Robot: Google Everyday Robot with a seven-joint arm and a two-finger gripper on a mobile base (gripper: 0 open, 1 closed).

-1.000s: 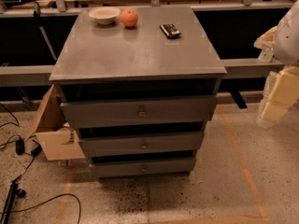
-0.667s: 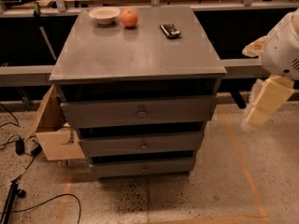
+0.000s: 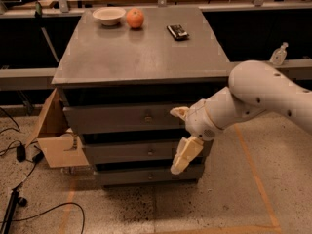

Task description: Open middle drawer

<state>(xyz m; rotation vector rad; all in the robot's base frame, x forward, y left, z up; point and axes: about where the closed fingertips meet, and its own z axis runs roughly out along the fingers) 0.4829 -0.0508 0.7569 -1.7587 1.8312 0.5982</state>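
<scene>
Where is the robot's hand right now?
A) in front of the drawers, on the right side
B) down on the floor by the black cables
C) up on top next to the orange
A: the gripper is in front of the cabinet's drawer fronts, fingers spread apart, just right of the knob of the middle drawer, well below the orange on top.

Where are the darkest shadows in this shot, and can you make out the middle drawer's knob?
Camera view: lit from above, so the cabinet top is bright, while the deepest shadow lies under its overhang and in the gaps between drawers. The middle drawer has a dim front, yet its knob shows. The pale tool, open, hangs before the drawers' right side.
</scene>
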